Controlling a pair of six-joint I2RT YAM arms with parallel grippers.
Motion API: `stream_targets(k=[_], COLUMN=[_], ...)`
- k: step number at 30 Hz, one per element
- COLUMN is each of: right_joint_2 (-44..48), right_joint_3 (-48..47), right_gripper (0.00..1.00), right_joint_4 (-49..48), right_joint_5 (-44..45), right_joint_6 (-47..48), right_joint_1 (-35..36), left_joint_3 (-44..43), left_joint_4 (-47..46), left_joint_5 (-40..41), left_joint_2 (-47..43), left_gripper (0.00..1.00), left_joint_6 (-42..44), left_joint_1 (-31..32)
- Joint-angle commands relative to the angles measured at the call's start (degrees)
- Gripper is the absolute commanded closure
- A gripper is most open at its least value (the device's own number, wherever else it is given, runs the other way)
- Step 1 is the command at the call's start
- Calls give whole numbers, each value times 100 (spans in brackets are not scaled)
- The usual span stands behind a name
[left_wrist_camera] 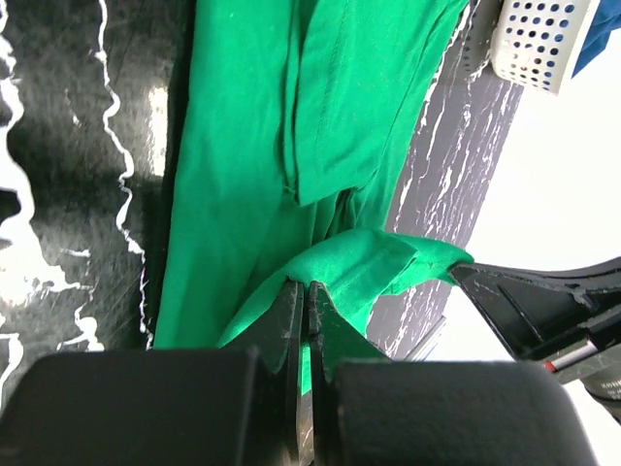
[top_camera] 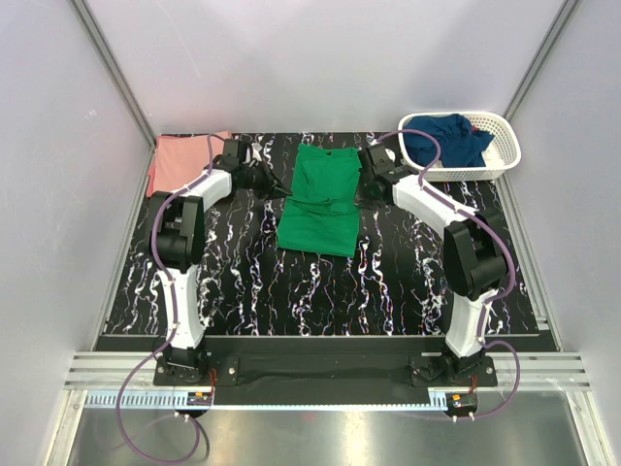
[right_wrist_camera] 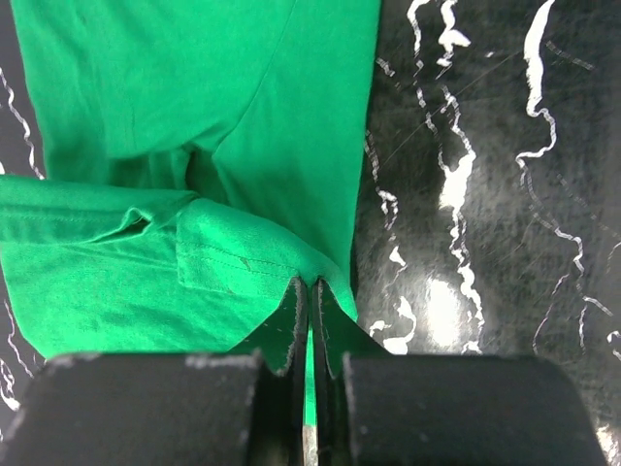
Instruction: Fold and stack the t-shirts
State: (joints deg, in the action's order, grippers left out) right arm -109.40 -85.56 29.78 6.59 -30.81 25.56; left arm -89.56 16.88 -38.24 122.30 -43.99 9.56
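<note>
Now we note the green t-shirt (top_camera: pixel 318 199), soft matte cotton half-folded into a rough rectangle, central on the glossy black marbled table (top_camera: pixel 243 282). Left gripper (left_wrist_camera: pixel 307 289) and right gripper (right_wrist_camera: pixel 310 283) each clamp a creased side edge. Salmon t-shirt (top_camera: pixel 182 158) lies flat far left; navy t-shirt (top_camera: pixel 446 141) bunches in the white lattice basket (top_camera: pixel 466 174).

Open tabletop (top_camera: pixel 320 291) nearside, basket (top_camera: pixel 511 146) — far-right corner
</note>
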Motion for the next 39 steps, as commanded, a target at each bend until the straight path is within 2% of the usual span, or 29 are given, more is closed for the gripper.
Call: stream_targets(k=[1,13,15,17,18,21,23,27,34,39], right_joint_2=[-125,-652,-722,-766,-793,-898,-1003,-1197,-1180,-1057], right_joint_3=[-286,-523,-558,-567,-576,-716,-848,-1147,-1323,-1315], right_gripper=[100,98,96,94,94,85,77,72,71,68], right_joint_4=[-78,-201,-201,-271,-314,-385,-333,-262,-175,-25], right_joint_5=[-35,-334,-360,-404,-430,-518,-571,-571,-650,-789], right_joint_6=[145,251,242,224,224,242,251,172,154,286], right_joint_1=[-139,-368,-385,-438,-455,-517,-578,-692,-833,-834], left_joint_3=[-334,-685,-729,-817,-835,-993,-1072,-1335,-1363,-1284], left_joint_4=[-230,-36,-10,-18,-27,-10,-45,-150,-309,463], left_joint_5=[-237,-35,-17,-26,-34,9,1,-87,-71,483], left_joint_2=[118,654,698,751,743,734,760,883,928,638], left_gripper=[98,91,84,80,75,67,65,61,59,58], left_joint_6=[-57,-101,-84,-66,-57,-5,-40,-189,-260,241], left_joint_1=[-33,-42,-42,-60,-68,-104,-121,-165,-244,-244])
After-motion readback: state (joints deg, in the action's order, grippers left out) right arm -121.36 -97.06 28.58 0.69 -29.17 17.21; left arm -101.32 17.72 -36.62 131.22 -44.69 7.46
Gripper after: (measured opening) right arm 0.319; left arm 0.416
